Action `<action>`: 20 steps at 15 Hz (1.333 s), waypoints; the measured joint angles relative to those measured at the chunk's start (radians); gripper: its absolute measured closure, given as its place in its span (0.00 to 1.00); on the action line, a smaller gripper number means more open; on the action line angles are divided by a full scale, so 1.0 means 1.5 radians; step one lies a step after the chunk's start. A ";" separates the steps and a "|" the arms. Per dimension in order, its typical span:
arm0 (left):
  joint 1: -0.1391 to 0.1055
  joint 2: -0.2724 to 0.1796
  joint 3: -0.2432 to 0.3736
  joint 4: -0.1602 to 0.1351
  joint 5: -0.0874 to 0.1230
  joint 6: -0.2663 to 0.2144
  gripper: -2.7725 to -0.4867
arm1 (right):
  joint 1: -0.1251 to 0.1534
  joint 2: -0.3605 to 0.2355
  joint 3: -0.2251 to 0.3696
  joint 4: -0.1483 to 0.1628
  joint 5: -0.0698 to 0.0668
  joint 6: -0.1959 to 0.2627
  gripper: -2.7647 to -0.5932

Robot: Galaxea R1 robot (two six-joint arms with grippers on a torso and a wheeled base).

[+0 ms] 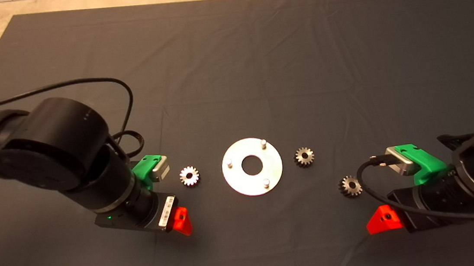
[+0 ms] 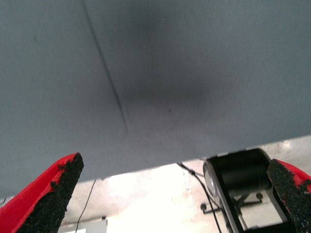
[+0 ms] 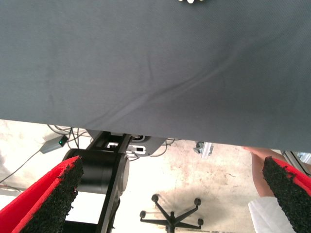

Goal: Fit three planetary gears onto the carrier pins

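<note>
On the dark mat (image 1: 256,61), all three planetary gears (image 1: 189,176) lie loose around the disc (image 1: 252,166); carrier pins (image 1: 263,142) bare. Left gripper (image 2: 170,194) and right gripper (image 3: 170,194) hover, fingers spread, empty.

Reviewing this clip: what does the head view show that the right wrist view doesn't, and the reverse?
Only the head view shows the carrier disc with its three bare carrier pins, the three planetary gears lying loose on the mat, and the left hand.

Only the right wrist view shows a chair base and the right hand's black pads, set wide apart.

Both show the dark mat and the right hand.
</note>
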 joint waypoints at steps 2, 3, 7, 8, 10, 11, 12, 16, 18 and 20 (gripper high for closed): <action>0.011 0.023 -0.021 0.011 -0.006 0.001 0.01 | 0.000 -0.001 0.000 0.000 -0.001 0.000 0.01; 0.016 0.035 -0.029 0.012 -0.017 0.011 0.01 | 0.000 -0.001 0.000 0.000 0.000 0.000 0.01; 0.020 0.036 -0.076 0.022 -0.079 0.053 0.01 | 0.000 -0.001 0.000 0.000 0.000 0.000 0.01; 0.024 0.036 -0.091 0.028 -0.088 0.062 0.01 | 0.000 0.000 0.000 0.000 0.000 0.000 0.01; 0.024 0.039 -0.113 0.050 -0.091 0.065 0.01 | 0.000 -0.001 0.000 0.000 -0.001 0.000 0.01; 0.026 0.046 -0.123 0.058 -0.091 0.067 0.01 | 0.000 -0.001 0.000 0.000 -0.001 0.000 0.01; 0.032 0.053 -0.131 0.062 -0.091 0.068 0.01 | 0.000 0.000 0.000 0.000 -0.001 -0.001 0.01; 0.046 0.105 -0.208 0.064 -0.060 0.089 0.01 | 0.000 0.000 0.000 0.000 -0.001 -0.007 0.01; 0.047 0.127 -0.233 0.066 -0.035 0.090 0.01 | 0.000 0.000 0.000 0.000 -0.001 -0.008 0.01; 0.047 0.131 -0.242 0.071 -0.027 0.091 0.01 | 0.000 0.000 0.000 0.000 -0.001 -0.010 0.01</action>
